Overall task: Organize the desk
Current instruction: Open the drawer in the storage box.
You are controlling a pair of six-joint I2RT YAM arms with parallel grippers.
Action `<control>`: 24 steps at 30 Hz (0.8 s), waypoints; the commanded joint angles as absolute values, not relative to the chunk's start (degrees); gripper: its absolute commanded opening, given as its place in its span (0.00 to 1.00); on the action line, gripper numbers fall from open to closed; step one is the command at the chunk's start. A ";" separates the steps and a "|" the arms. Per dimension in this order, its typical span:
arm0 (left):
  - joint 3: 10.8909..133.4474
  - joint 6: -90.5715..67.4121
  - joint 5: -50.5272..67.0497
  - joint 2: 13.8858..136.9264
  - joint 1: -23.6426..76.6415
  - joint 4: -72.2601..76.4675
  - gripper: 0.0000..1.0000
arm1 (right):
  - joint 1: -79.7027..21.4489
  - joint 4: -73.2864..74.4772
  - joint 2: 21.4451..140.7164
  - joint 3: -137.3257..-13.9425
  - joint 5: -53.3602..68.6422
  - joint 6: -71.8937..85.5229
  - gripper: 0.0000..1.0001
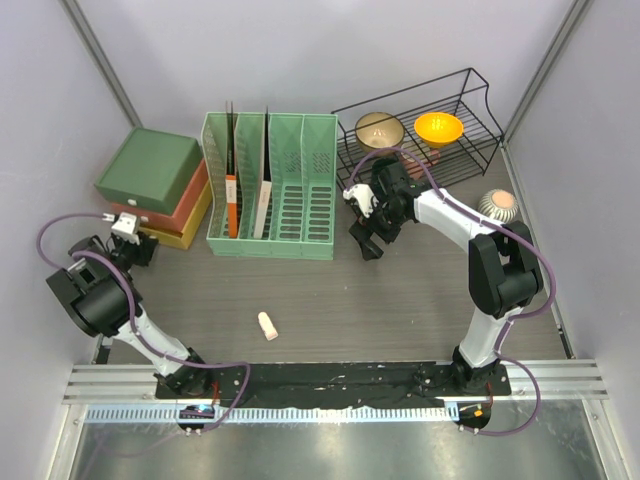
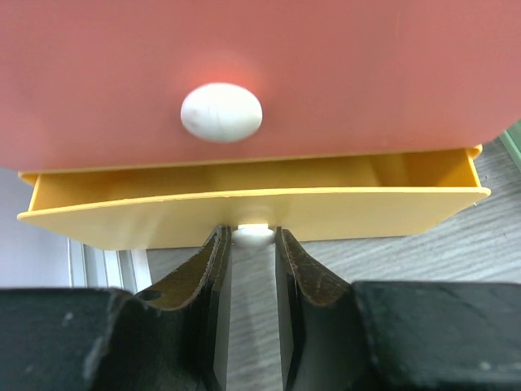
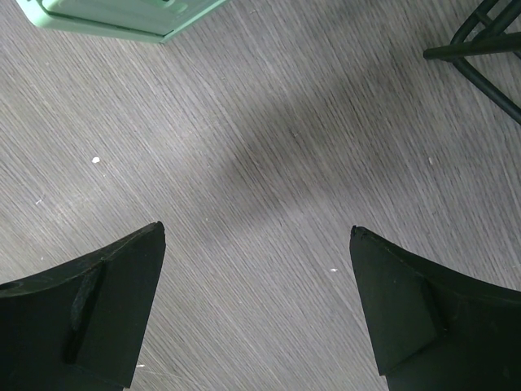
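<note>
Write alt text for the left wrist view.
The left pincer grips the small white knob of a yellow drawer, standing slightly open. Above it sits a closed red drawer with a white oval knob; grey wood-grain desk shows below.

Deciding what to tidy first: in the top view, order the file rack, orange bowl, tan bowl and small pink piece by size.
Largest to smallest:
1. file rack
2. orange bowl and tan bowl, too alike to rank
3. pink piece, smallest

left arm: black joints, white links | right arm: alike | cables: purple | right claw: black wedges
</note>
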State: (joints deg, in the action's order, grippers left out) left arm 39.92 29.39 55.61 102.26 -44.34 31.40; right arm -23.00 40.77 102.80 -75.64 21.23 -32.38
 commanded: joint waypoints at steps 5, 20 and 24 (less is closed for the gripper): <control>37.97 33.75 59.76 99.06 -47.89 27.25 0.15 | -22.85 40.96 103.36 -77.26 22.76 -33.05 1.00; 33.40 42.71 61.79 93.26 -49.39 17.06 0.15 | -22.85 41.57 102.92 -77.78 23.12 -32.61 1.00; 32.17 43.94 62.40 92.20 -50.27 15.82 0.16 | -22.85 41.57 102.66 -77.70 23.20 -32.61 1.00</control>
